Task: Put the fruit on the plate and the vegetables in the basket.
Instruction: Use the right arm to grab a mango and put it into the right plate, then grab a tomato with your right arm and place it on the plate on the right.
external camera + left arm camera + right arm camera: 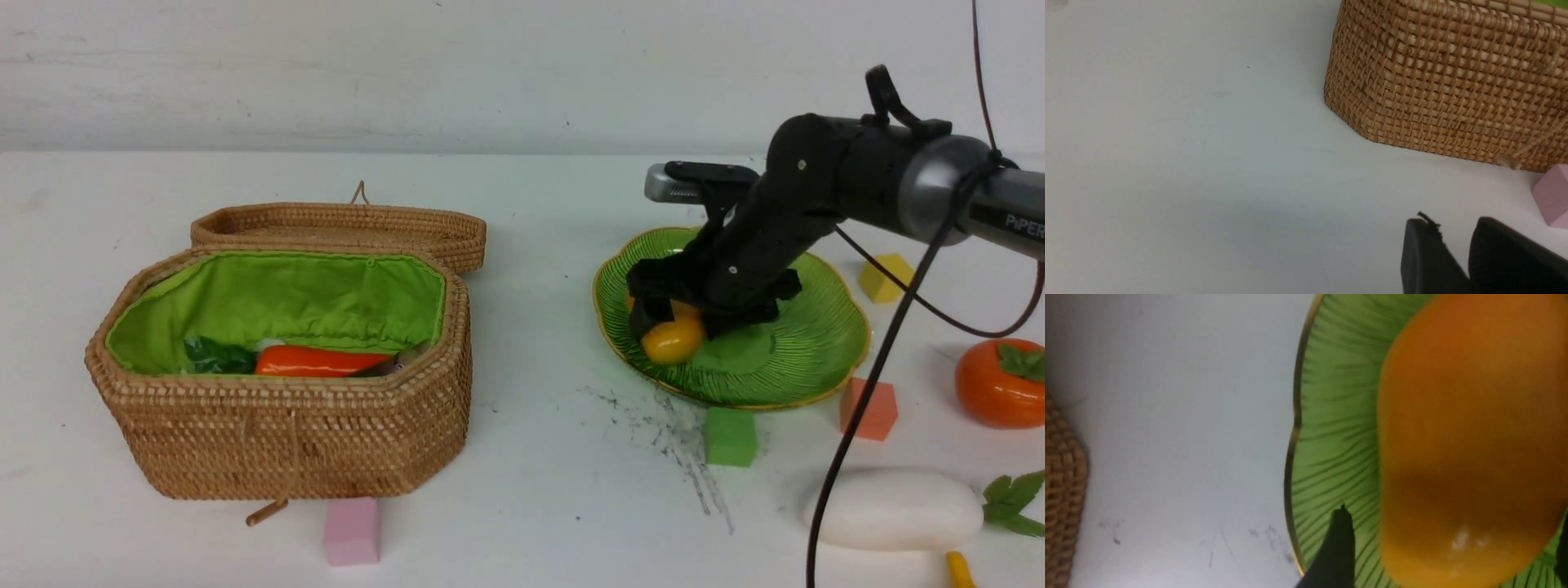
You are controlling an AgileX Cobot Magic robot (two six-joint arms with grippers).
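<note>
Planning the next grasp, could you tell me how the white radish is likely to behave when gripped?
The white radish looks smooth, so probably slippery. Its fat rounded body may roll if nudged; its leaves might check that.

The banana point(961, 569) is mostly cut off below.

- White table point(531, 204): dark scuff marks point(678, 433) just front-left of the plate point(800, 359).
- Basket point(286, 433) and pink cube point(351, 531): well left of it.
- Green cube point(730, 437), orange cube point(869, 408): beside its front rim.
- Yellow cube point(886, 278): near, right-rear.
- Persimmon point(996, 384): right.
- Radish point(898, 508), banana point(959, 569): front-right.
</note>
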